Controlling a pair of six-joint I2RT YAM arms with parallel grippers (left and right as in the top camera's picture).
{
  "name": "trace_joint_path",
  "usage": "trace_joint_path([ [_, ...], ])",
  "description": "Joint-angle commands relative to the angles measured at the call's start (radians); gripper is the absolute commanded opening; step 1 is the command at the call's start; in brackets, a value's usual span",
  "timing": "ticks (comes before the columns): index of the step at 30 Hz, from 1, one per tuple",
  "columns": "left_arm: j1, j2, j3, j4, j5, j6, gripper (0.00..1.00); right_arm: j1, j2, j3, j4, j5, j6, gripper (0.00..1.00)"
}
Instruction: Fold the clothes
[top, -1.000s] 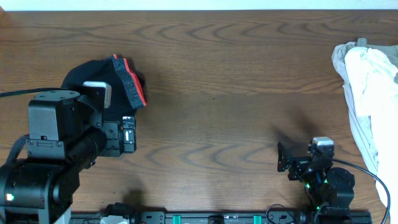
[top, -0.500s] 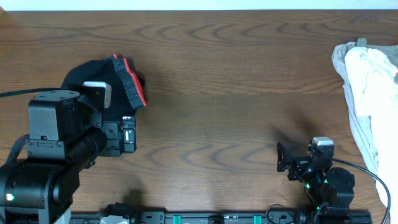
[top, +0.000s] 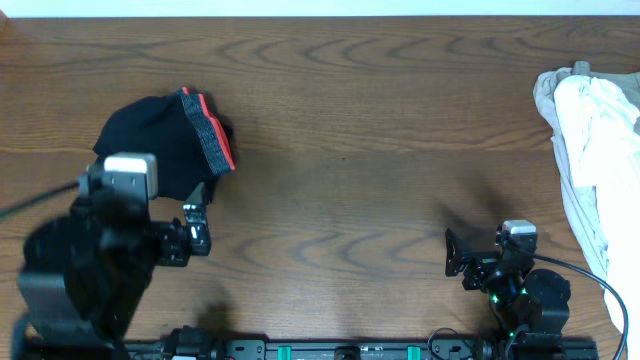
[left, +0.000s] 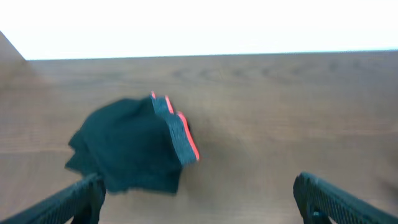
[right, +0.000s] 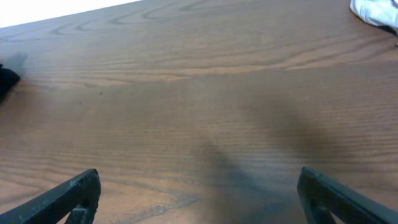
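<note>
The dark trousers (top: 160, 145) lie folded into a small bundle at the left of the table, the orange-red and grey waistband (top: 212, 132) on their right edge. They also show in the left wrist view (left: 127, 146), blurred. My left gripper (top: 197, 222) is open and empty, just in front of the bundle and apart from it. My right gripper (top: 455, 252) is open and empty over bare wood at the front right. White and beige garments (top: 590, 150) lie heaped at the right edge.
The wooden table (top: 380, 130) runs to a white far edge. A corner of the white garments shows in the right wrist view (right: 376, 12). The arm bases stand along the front edge.
My left arm has turned and risen a little near the folded trousers, which stay in place. The right arm has not moved.
</note>
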Motion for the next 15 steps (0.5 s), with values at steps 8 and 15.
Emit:
trace_joint_path([
  [8, 0.068, -0.389, -0.538, 0.322, 0.050, 0.016, 0.98, -0.014, -0.006, -0.003, 0.001, -0.007, 0.014, 0.99],
  [15, 0.077, -0.595, -0.745, 0.401, 0.050, 0.016, 0.98, -0.014, -0.006, -0.003, 0.001, -0.007, 0.014, 0.99],
])
